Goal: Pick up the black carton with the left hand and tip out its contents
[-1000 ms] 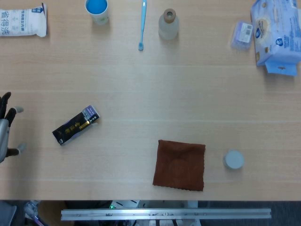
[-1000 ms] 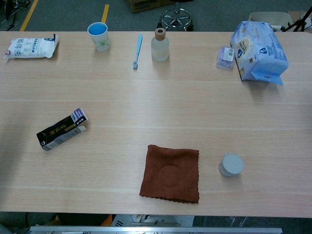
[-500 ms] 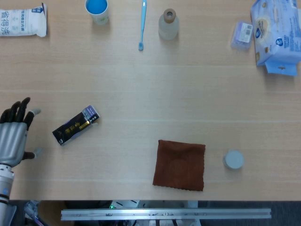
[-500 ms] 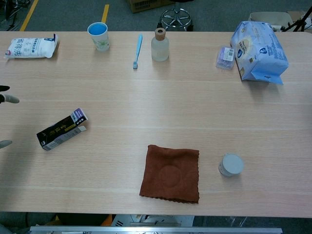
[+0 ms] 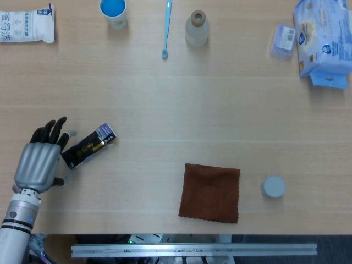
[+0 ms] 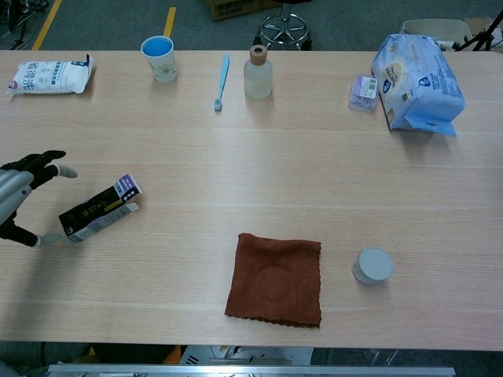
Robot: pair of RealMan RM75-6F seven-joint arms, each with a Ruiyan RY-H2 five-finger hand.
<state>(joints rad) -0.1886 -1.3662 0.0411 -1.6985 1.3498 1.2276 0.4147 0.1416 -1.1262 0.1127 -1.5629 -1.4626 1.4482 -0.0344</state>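
Note:
The black carton (image 5: pixel 89 146) lies flat on the table at the left, its open purple-and-white end pointing up and right; the chest view shows the carton (image 6: pixel 100 209) too. My left hand (image 5: pixel 39 159) hovers just left of the carton's near end with fingers spread, holding nothing. In the chest view the left hand (image 6: pixel 20 198) sits at the frame's left edge, thumb and fingers either side of the gap facing the carton. Neither view shows my right hand.
A brown cloth (image 5: pixel 210 191) and a small grey can (image 5: pixel 273 186) lie at the front right. Along the far edge are a white packet (image 5: pixel 26 24), blue cup (image 5: pixel 113 12), toothbrush (image 5: pixel 166 28), bottle (image 5: pixel 197 28) and blue tissue pack (image 5: pixel 323 38).
My left hand has come in from the left edge, moving right toward the carton, and now lies next to its near end. The carton has not moved.

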